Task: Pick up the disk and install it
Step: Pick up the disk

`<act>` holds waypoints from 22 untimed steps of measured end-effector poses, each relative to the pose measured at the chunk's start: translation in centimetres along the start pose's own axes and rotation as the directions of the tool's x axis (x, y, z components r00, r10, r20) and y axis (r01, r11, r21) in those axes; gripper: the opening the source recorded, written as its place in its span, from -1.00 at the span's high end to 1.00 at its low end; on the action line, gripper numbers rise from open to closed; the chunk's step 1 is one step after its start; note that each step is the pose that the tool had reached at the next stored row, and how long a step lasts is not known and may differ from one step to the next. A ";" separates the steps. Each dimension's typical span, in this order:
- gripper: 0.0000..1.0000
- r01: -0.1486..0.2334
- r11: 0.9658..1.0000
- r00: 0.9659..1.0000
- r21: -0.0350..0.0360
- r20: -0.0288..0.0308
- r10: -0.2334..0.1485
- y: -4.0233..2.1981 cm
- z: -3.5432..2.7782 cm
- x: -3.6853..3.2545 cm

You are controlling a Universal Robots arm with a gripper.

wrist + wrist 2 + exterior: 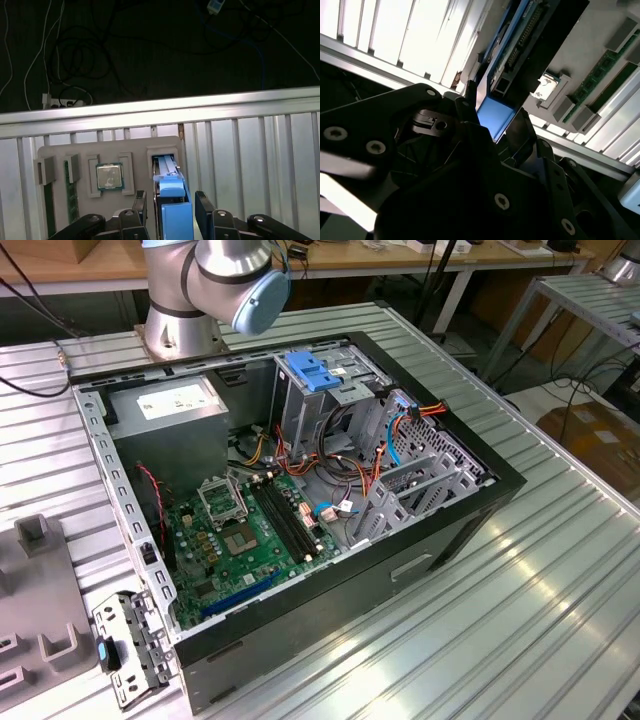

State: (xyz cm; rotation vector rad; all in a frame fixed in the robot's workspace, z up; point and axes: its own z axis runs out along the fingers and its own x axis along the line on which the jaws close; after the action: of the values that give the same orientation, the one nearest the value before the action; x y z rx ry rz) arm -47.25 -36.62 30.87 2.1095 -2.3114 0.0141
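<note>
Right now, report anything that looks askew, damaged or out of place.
Nothing stands out. The disk stands on edge, straight in its slot in the grey tray, with the gripper straddling it. The computer case lies open.

Disk (172,200) blue-railed, on edge, in holder (135,147) slot.
</note>
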 end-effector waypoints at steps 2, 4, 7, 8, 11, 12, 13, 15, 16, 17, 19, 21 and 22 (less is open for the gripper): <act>-0.02 0.000 1.000 1.000 0.000 0.000 0.000 -0.01 0.40 -0.01; -0.02 0.000 1.000 1.000 0.000 0.000 0.000 0.00 0.67 -0.02; -0.02 0.000 1.000 1.000 0.000 0.000 0.000 0.00 0.68 -0.03; -0.02 0.000 1.000 1.000 0.000 0.000 0.000 0.00 0.68 -0.03; -0.02 0.000 1.000 1.000 0.000 0.000 0.000 0.01 0.70 -0.12; -0.02 0.000 1.000 1.000 0.000 0.000 0.000 0.01 0.70 -0.14; -0.02 0.000 1.000 1.000 0.000 0.000 0.000 0.01 0.70 -0.14; -0.02 0.000 1.000 1.000 0.000 0.000 0.000 0.01 0.70 -0.14; -0.02 0.000 1.000 1.000 0.000 0.000 0.000 0.01 0.70 -0.14; -0.02 0.000 1.000 1.000 0.000 0.000 0.000 0.01 0.70 -0.14; -0.02 0.000 1.000 1.000 0.000 0.000 0.000 0.01 0.71 -0.14; 0.15 0.000 1.000 1.000 0.001 0.000 0.000 0.01 0.77 -0.14; 0.15 0.000 1.000 1.000 0.002 0.000 0.000 0.01 0.84 -0.14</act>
State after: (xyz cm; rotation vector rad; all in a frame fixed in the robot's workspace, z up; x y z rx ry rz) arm -47.24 -36.49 30.03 2.1108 -2.3125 0.0163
